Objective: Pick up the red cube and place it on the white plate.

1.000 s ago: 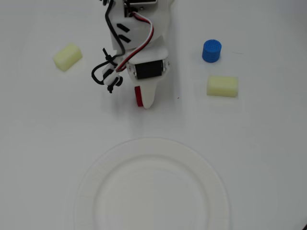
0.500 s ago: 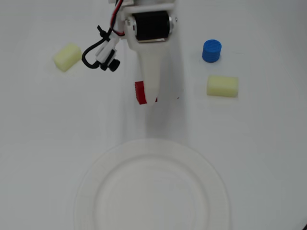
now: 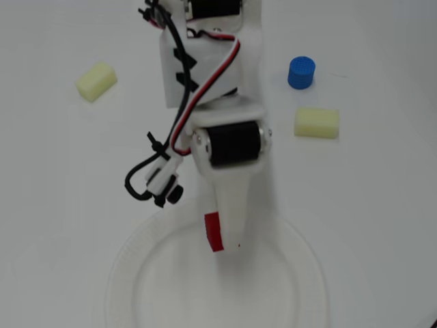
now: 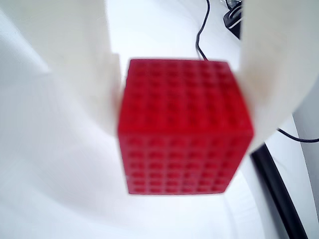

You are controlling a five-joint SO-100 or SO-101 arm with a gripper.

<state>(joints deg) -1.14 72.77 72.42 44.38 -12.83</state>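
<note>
The red cube (image 3: 213,231) is held between my white fingers, over the upper part of the white plate (image 3: 126,263). In the overhead view only a strip of the cube shows beside the gripper (image 3: 222,239). In the wrist view the cube (image 4: 184,127) fills the middle, with its finely gridded faces clear, and a white finger (image 4: 84,64) presses on each side of it. The gripper (image 4: 182,99) is shut on the cube. I cannot tell whether the cube touches the plate.
A pale yellow block (image 3: 96,81) lies at the upper left and another (image 3: 317,122) at the right, with a blue cylinder (image 3: 301,72) above it. Black and red cables (image 3: 179,102) hang along the arm. A dark cable (image 4: 202,35) runs across the table in the wrist view.
</note>
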